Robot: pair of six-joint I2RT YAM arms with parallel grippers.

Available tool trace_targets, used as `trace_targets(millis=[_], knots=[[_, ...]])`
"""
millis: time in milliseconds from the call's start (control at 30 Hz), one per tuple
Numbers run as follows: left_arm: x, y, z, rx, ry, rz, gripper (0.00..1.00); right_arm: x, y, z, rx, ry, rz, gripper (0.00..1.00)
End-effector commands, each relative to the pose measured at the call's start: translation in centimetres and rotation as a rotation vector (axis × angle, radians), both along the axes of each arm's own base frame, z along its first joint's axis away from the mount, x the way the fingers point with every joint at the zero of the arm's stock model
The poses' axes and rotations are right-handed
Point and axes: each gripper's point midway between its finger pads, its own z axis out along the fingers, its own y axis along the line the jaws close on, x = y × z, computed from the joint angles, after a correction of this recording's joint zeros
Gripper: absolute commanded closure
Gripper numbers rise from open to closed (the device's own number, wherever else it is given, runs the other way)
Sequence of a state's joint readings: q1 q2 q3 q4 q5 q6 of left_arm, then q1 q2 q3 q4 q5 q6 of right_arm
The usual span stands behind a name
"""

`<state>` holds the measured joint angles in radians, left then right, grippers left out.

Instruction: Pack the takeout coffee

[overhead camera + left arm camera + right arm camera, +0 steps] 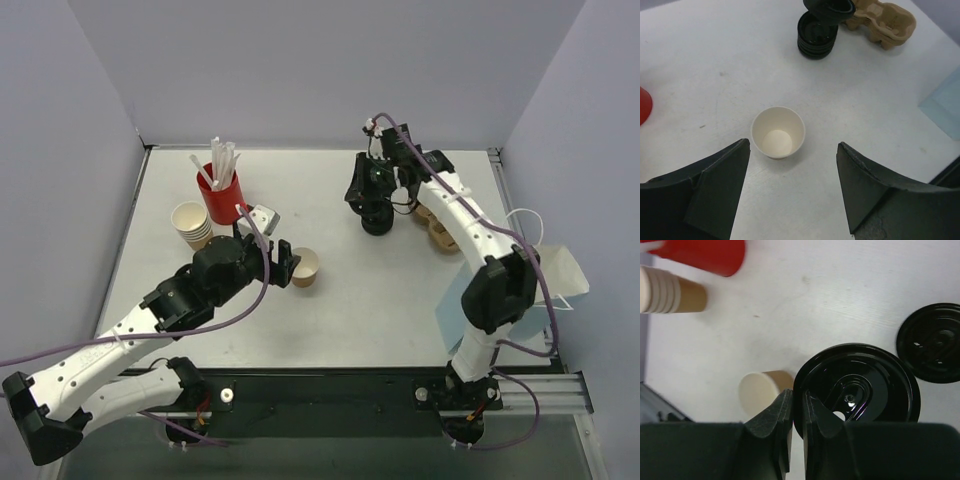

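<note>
No lidded takeout coffee is in view. A lone tan paper cup [305, 267] with no lid stands upright at mid-table, its cream inside empty [778, 132]. My left gripper [288, 268] is open just left of it, and the cup sits slightly ahead of the fingertips [792, 145], touching neither. My right gripper [375, 200] hovers at the back right, shut on the rim of a black lid [860, 385]. The same cup [760, 390] shows beyond its fingers [797, 394].
A stack of black lids [377, 222] sits below the right gripper, with a tan pulp cup carrier [435, 228] beside it. A red cup of straws [222, 195] and stacked cream cups [192, 224] stand back left. A pale blue bag [510, 290] lies right.
</note>
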<state>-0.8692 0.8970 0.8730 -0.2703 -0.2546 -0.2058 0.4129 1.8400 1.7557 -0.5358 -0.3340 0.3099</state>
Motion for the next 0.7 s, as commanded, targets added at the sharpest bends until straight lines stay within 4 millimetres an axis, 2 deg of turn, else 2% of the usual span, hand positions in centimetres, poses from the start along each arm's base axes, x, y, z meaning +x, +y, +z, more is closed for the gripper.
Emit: trace_targets(millis=[0,33,67,100,133,167,233,300,333,400,433,467,533,667], knots=[[-2.7,-0.8,4.2,-0.195,0.081,-0.076,0.20,-4.4,3.8,8.7,0.374,-0.041,0.109,0.95],[-2.9,-0.8,4.4,-0.211,0.090,-0.083,0.20,-6.4,4.7,10.2,0.472,-0.013,0.166,0.95],[-3.4,-1.1,4.8,-0.237,0.101,-0.109,0.21,-6.6,5.6,12.3,0.577,-0.022,0.171,0.95],[-3.6,-1.1,5.2,-0.256,0.103,-0.118,0.21,-7.5,6.2,13.5,0.653,-0.002,0.195,0.95],[-3.5,-1.1,5.6,-0.275,0.103,-0.121,0.21,-8.7,6.3,13.5,0.710,0.023,0.207,0.95],[-4.0,-1.3,6.1,-0.304,0.110,-0.144,0.22,-9.0,6.9,16.2,0.822,-0.006,0.231,0.95],[-4.1,-1.5,7.1,-0.348,0.084,-0.167,0.22,-10.0,6.6,17.5,0.888,-0.024,0.235,0.96],[-4.4,-1.5,7.4,-0.368,0.031,-0.205,0.23,-10.6,6.8,18.0,0.968,0.020,0.225,0.96],[-4.3,-1.6,8.8,-0.402,-0.028,-0.219,0.23,-11.0,6.9,18.4,1.002,0.041,0.227,0.96],[-4.0,-1.3,9.6,-0.407,-0.083,-0.223,0.25,-11.5,7.1,19.2,1.081,0.024,0.259,0.96],[-3.8,-1.5,10.2,-0.419,-0.112,-0.238,0.26,-11.9,7.2,20.0,1.140,0.079,0.245,0.96],[-4.0,-2.0,10.2,-0.414,-0.118,-0.276,0.27,-12.3,7.2,20.6,1.180,0.045,0.274,0.96],[-3.9,-2.5,11.5,-0.440,-0.157,-0.310,0.32,-12.5,7.3,21.0,1.221,0.080,0.270,0.96],[-3.0,-3.1,11.6,-0.439,-0.157,-0.306,0.38,-13.4,7.6,21.5,1.246,0.070,0.290,0.96]])
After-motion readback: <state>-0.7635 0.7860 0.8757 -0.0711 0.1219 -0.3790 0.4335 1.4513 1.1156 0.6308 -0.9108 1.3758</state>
